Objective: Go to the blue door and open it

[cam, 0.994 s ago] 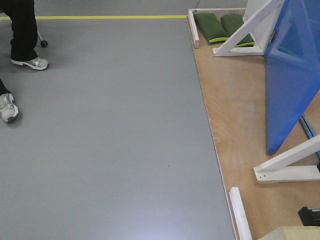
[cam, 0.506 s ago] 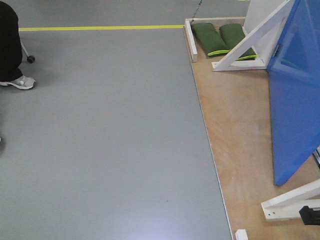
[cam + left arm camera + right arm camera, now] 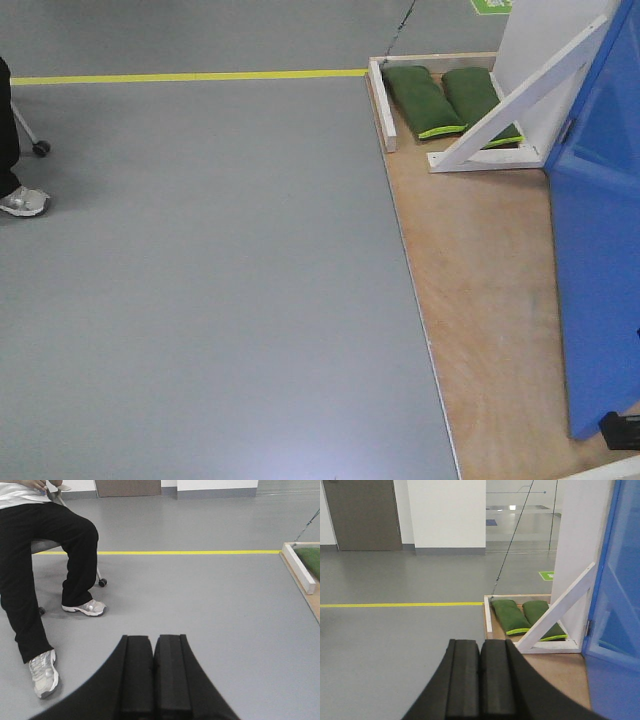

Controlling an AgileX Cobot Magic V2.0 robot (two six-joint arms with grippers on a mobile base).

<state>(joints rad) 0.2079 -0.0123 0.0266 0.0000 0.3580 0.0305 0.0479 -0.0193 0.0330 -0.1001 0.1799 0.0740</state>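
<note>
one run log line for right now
blue door: right edge of front view, handle unseen | left gripper: shut, empty | right gripper: shut, empty | person: seated at left

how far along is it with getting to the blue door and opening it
Approach looks nearly done: the blue door stands close on the right. In hand: nothing, left gripper and right gripper are shut, touching nothing. Left: reaching the handle, which is out of view, and opening.
</note>
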